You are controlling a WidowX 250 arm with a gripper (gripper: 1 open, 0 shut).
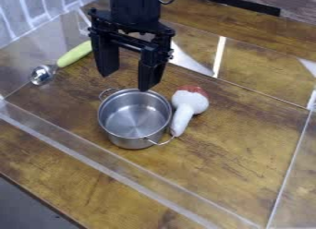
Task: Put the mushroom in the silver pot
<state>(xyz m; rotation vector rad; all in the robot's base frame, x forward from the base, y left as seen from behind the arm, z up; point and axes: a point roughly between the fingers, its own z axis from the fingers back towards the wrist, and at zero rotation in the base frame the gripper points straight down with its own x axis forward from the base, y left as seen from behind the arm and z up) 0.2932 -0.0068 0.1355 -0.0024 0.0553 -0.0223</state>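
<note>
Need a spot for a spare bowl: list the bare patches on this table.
Bare wood lies in front of the silver pot toward the near edge, and right of the mushroom. It is crowded around the pot, with the mushroom alongside and the end effector above.

The silver pot is seen to be made of polished metal; its walls and floor are glossy and reflective. The mushroom appears to be moulded in smooth plastic, with a white stem of slight sheen and a reddish-brown cap. The gripper is finished in matt black. The table is surfaced in brown wood with visible grain and a light sheen. Transparent, glossy panels are fitted around it. A small shiny metal spoon-like object with a smooth yellow-green handle is also present.
</note>
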